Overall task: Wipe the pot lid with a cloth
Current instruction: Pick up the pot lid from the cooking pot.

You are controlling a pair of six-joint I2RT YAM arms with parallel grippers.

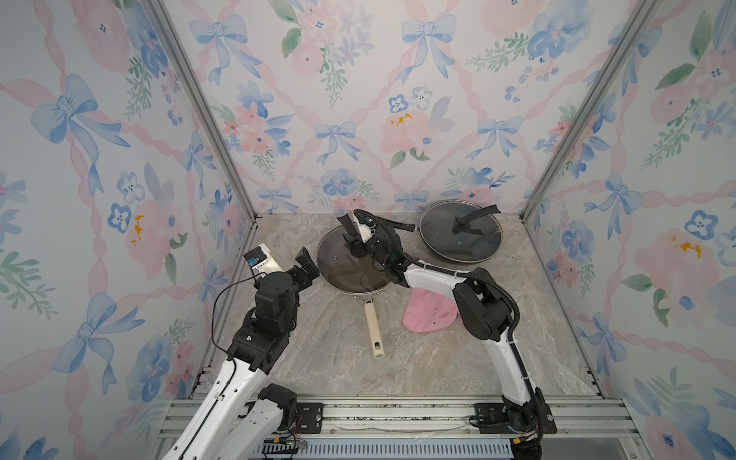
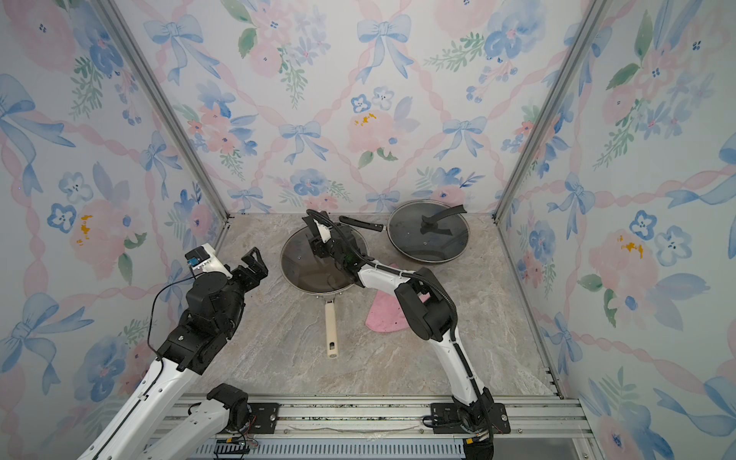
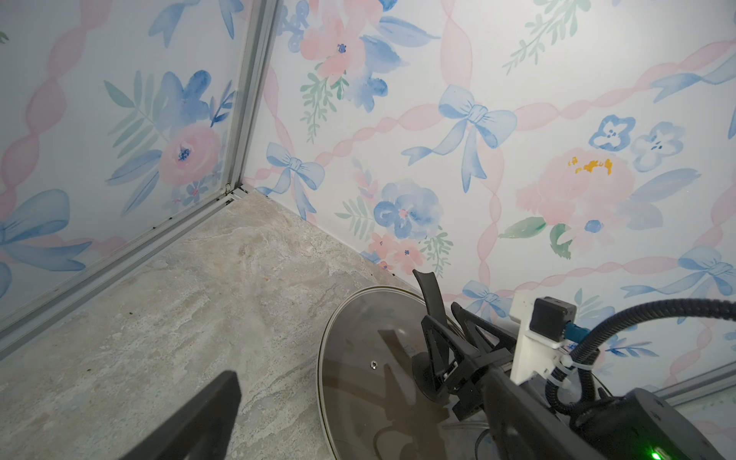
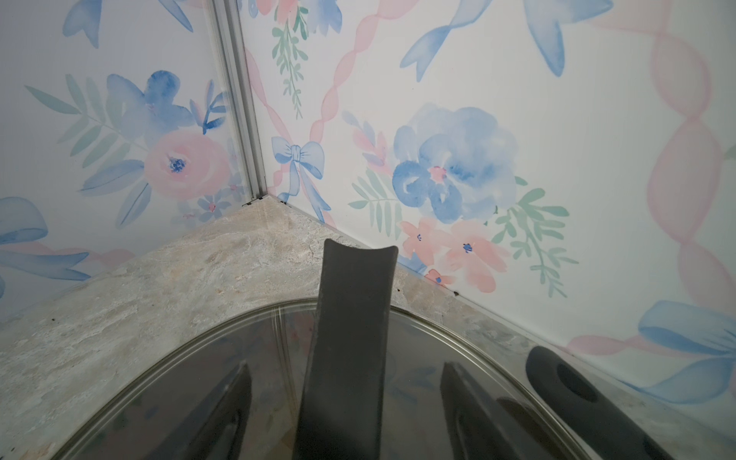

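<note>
The pot lid [image 1: 338, 275] is smoked glass with an upright black handle [image 1: 345, 228] and lies on a pan with a cream handle [image 1: 373, 322] in both top views. My right gripper [image 1: 352, 241] is down over the lid, open, one finger on each side of the handle with gaps showing. In the right wrist view the handle [image 4: 350, 318] stands between the fingers [image 4: 223, 402] above the glass [image 4: 418, 350]. The pink cloth [image 1: 428, 314] lies flat right of the pan, partly under my right arm. My left gripper [image 1: 306, 263] hovers open and empty just left of the lid.
A second dark pan with its own glass lid [image 1: 462, 235] stands at the back right, its black handle [image 1: 398, 225] pointing toward the near pan. Floral walls close in the back and both sides. The marble tabletop [image 1: 438, 366] runs to a metal rail at the front.
</note>
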